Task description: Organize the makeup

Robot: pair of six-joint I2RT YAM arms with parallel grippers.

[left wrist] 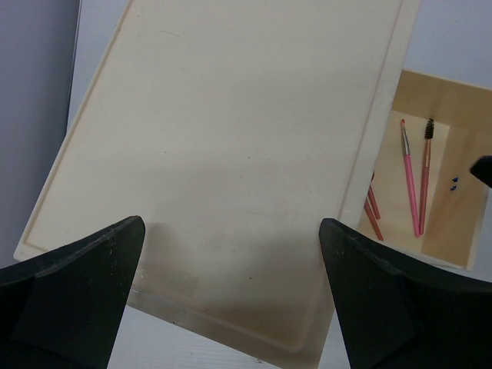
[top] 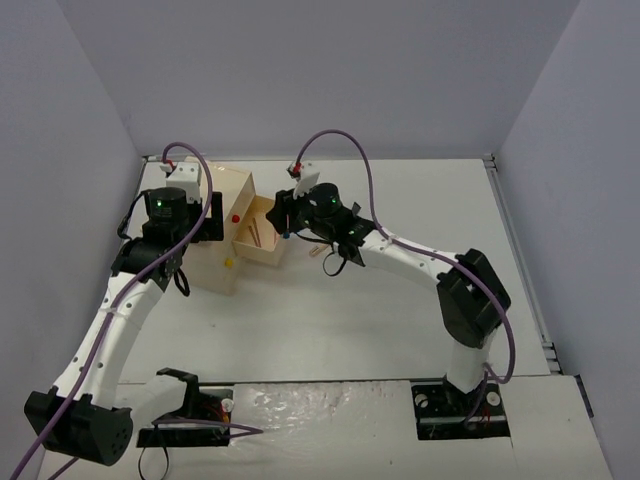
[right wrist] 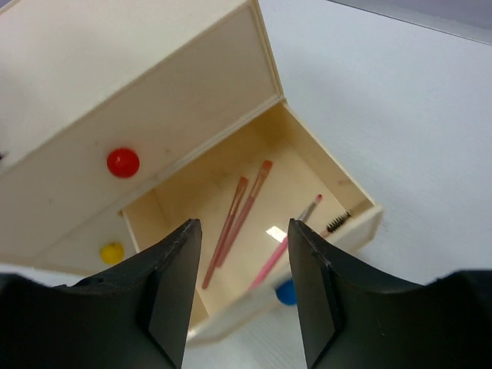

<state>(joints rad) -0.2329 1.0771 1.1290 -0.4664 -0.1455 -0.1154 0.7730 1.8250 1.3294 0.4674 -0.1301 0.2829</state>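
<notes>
Most of the makeup in view lies in the open drawer (top: 262, 238) of the beige wooden box (top: 222, 195). There are two reddish pencils (right wrist: 250, 197), a pink-handled brush (right wrist: 277, 254) and a spoolie brush (right wrist: 337, 223). My right gripper (right wrist: 244, 224) hangs open just above the drawer (right wrist: 323, 165), with nothing between its fingers. From the top I see the right gripper (top: 284, 214) over the drawer's far end. My left gripper (left wrist: 231, 227) is spread wide open over the box's flat top (left wrist: 231, 115). The left wrist view also shows the pink brush (left wrist: 409, 181) and the pencils (left wrist: 373, 211).
The box front carries a red knob (right wrist: 123, 162) and a yellow knob (right wrist: 112, 252). The drawer front has a blue knob (right wrist: 286, 293). White table (top: 400, 310) spreads right of and in front of the box, with grey walls close on three sides.
</notes>
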